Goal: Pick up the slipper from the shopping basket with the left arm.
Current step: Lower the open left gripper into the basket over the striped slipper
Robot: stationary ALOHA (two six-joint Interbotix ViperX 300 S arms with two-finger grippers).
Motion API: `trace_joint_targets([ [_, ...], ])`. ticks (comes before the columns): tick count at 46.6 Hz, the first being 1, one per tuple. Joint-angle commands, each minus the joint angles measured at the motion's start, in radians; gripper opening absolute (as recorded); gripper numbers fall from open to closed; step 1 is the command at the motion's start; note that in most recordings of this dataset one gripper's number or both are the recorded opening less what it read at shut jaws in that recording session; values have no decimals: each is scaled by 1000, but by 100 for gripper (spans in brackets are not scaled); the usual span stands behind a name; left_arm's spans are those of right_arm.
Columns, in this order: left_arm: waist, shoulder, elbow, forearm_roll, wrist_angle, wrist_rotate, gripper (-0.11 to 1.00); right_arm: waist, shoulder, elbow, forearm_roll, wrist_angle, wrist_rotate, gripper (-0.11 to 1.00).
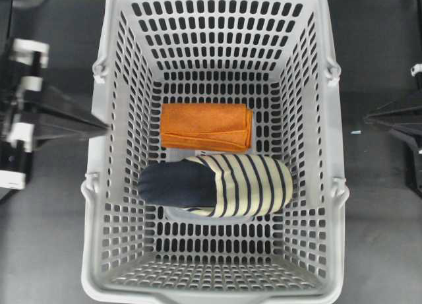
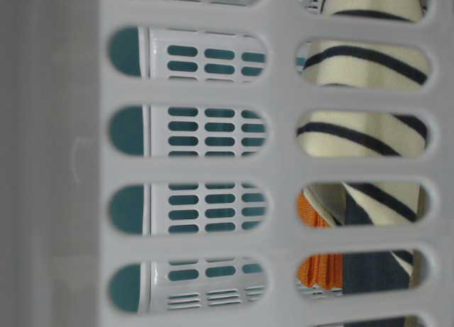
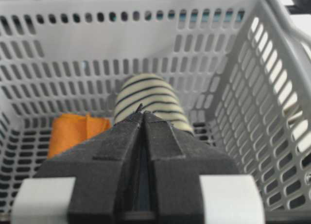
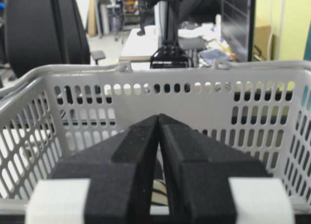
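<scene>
The slipper (image 1: 217, 184) lies upright on the floor of the grey shopping basket (image 1: 99, 152), with the navy insole to the left and the striped cream upper to the right. My left gripper (image 1: 102, 127) is shut and empty, with its tip at the basket's left rim. In the left wrist view the shut gripper (image 3: 142, 114) points at the slipper (image 3: 148, 95) farther ahead. My right gripper (image 1: 369, 117) is shut and empty outside the basket's right wall. The right wrist view shows its closed tip (image 4: 159, 117) facing the basket (image 4: 194, 102).
A folded orange cloth (image 1: 206, 127) lies just behind the slipper on the basket floor and touches it; it also shows in the left wrist view (image 3: 73, 131). The table-level view looks through the basket wall (image 2: 213, 93) at the slipper (image 2: 362, 139). Dark tabletop (image 1: 46, 238) lies on both sides.
</scene>
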State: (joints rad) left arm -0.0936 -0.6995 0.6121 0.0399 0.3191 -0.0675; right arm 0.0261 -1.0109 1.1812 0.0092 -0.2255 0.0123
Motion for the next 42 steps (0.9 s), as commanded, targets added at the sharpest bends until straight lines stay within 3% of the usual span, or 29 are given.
trace_joint_targets([
  [1, -2, 80, -97, 5, 58, -38, 0, 5, 5, -14, 8, 9, 6, -1],
  [11, -17, 262, -227, 5, 230, -123, 0, 11, 2, -14, 8, 37, 44, -1],
  [28, -40, 572, -525, 5, 515, -114, 1, 14, -25, -15, 8, 37, 46, -1],
  [35, -40, 673, -609, 5, 577, -81, 1, 18, -31, -12, 8, 38, 46, -1],
  [39, -40, 713, -640, 6, 581, -77, 8, 18, -34, -12, 8, 40, 46, -1],
  [42, -40, 735, -653, 5, 586, -84, 24, 18, -37, -11, 8, 46, 46, -1],
])
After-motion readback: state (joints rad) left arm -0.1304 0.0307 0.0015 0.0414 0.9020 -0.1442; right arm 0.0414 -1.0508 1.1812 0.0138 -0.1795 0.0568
